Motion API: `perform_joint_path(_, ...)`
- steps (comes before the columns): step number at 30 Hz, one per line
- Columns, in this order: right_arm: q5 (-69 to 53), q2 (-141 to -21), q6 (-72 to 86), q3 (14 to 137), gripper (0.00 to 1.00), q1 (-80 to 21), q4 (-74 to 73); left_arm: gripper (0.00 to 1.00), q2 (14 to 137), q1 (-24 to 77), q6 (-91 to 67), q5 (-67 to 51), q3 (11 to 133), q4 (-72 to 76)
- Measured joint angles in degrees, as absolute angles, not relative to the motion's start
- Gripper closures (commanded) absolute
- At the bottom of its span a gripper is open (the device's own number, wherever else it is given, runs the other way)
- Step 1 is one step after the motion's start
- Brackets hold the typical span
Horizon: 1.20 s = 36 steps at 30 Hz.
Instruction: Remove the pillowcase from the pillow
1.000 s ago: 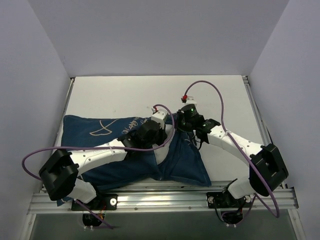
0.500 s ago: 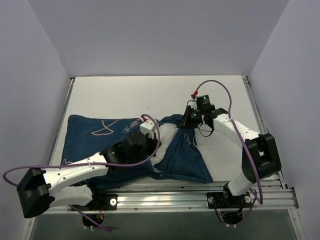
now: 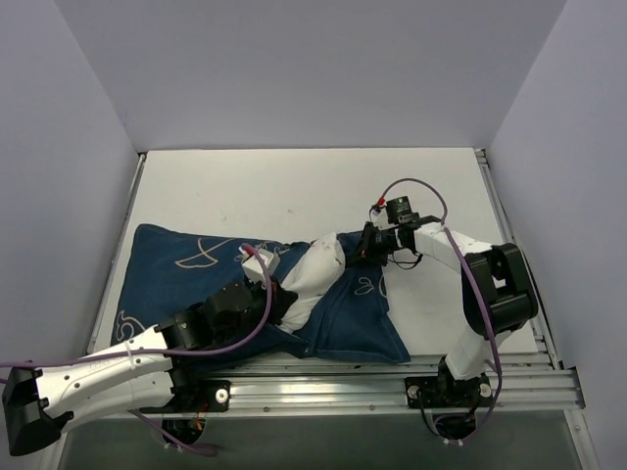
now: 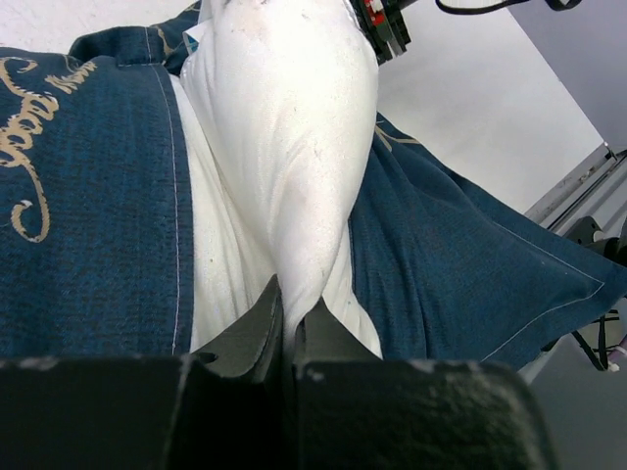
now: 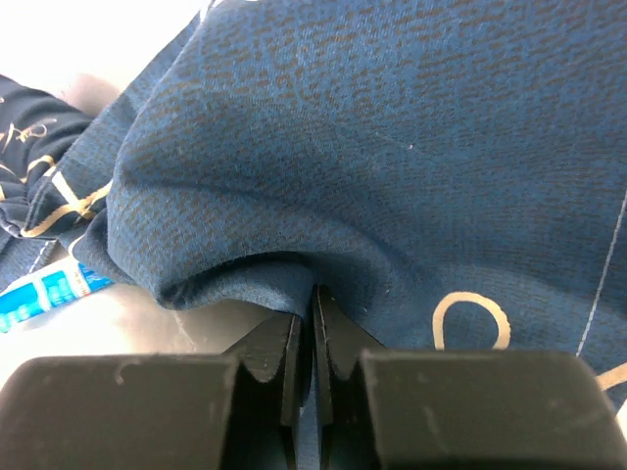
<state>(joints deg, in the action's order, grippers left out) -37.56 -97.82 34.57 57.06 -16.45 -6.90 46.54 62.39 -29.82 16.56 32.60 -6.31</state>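
On table [image 3: 294, 186], I see left fingers [image 4: 253, 333] pinching plump white stuffed pillow [image 4: 294, 127], right fingers [image 5: 276, 360] clamped on navy printed fabric pillowcase [image 5: 392, 127].

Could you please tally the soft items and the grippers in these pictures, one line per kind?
pillowcase, navy: 1
pillow, white: 1
grippers: 2 (left gripper shut on the pillow, right gripper shut on the pillowcase)
Total: 4
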Motion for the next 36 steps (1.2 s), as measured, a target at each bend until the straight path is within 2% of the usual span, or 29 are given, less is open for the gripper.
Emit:
perform_joint_path(6,-40.97,-97.30,34.50,54.63,1.00,-15.77,-4.62,0.98,43.81,63.02,-28.86,18.46,31.42,-5.96)
perform_joint_path(11,-40.36,-93.78,34.00,52.69,1.00,-15.29,-1.74,0.98,46.78,63.61,-25.74,22.06,31.83,-2.17)
perform_joint_path(14,-35.57,-90.41,32.77,52.77,0.90,-15.31,-1.13,0.98,54.70,63.33,-23.44,24.69,36.12,0.54)
perform_joint_path(15,-33.23,-89.10,32.25,53.08,0.84,-15.31,-1.39,0.98,58.04,62.74,-22.92,24.88,38.44,0.97)
perform_joint_path(17,-28.10,-86.37,31.11,54.39,0.79,-15.33,-2.35,0.98,64.73,60.88,-22.48,24.60,43.75,1.74)
perform_joint_path(23,-9.15,-76.64,28.47,58.96,0.50,-17.30,-6.00,0.98,79.15,54.17,-22.65,20.67,55.55,4.84)
perform_joint_path(26,-1.50,-71.64,28.97,58.96,0.46,-19.73,-8.08,0.98,84.71,52.29,-22.57,20.53,59.96,3.64)
perform_joint_path(30,5.50,-66.94,31.11,58.17,0.46,-26.59,-9.89,0.98,90.45,51.07,-22.63,20.51,64.66,2.28)
perform_joint_path(36,12.91,-66.59,36.25,56.01,0.46,-36.91,-11.38,0.98,92.92,51.03,-23.40,20.38,67.70,0.36)
